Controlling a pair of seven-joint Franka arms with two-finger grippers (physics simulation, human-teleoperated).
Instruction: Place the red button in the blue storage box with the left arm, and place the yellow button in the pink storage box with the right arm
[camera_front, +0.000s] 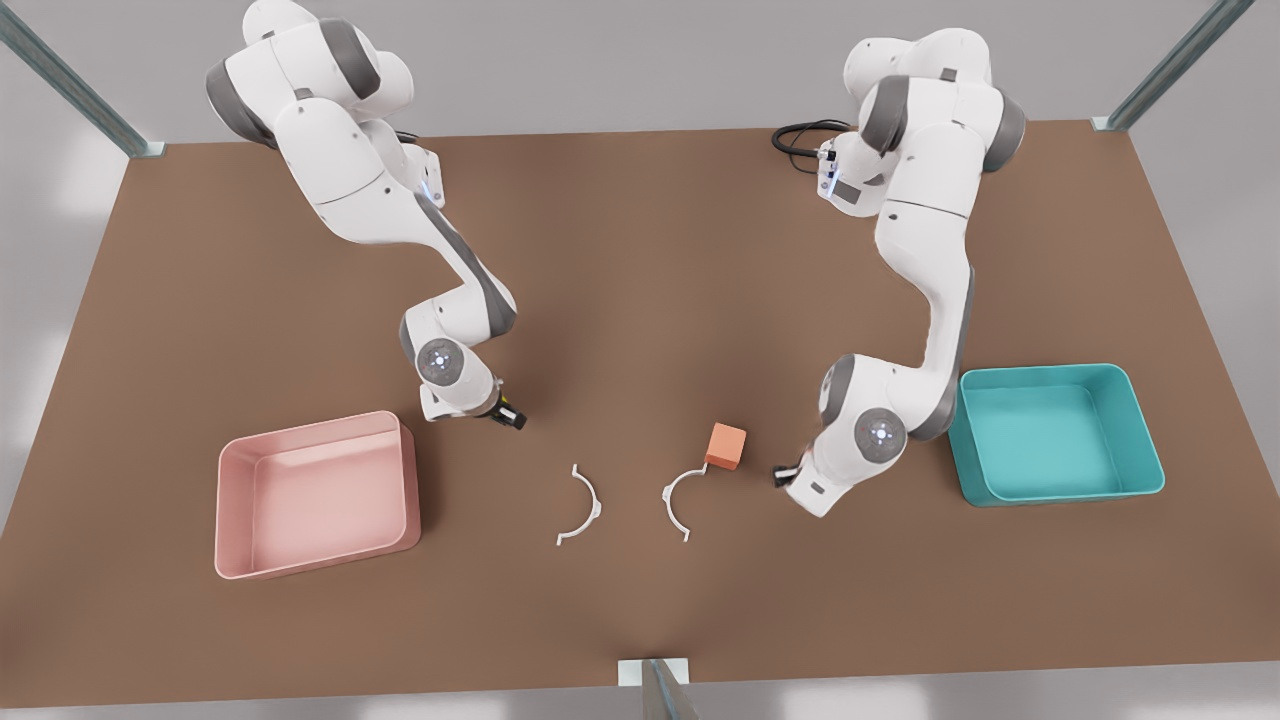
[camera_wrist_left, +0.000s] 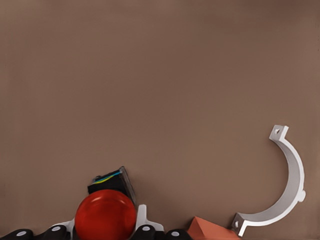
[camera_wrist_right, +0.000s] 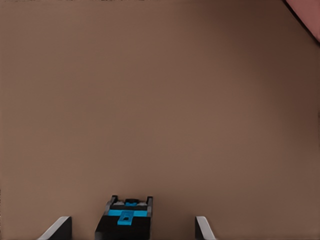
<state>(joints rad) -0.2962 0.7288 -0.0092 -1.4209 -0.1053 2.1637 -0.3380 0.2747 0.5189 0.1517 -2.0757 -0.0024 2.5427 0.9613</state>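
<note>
A brown table (camera_front: 640, 300) under grey walls carries everything. At the front view's left lies the pink storage box (camera_front: 315, 495), long axis left to right. Beside it the right gripper (camera_front: 508, 416) has spread fingers (camera_wrist_right: 60, 227) either side of what seems the yellow button (camera_wrist_right: 125, 222), its black base showing. Farther right, the left gripper (camera_front: 785, 474) grips the red button (camera_wrist_left: 105, 216), near the blue storage box (camera_front: 1055, 432).

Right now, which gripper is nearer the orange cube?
Left. The left gripper, holding the red button, sits just beside the cube on the front view's right; the right gripper is farther off, by the pink box.
</note>
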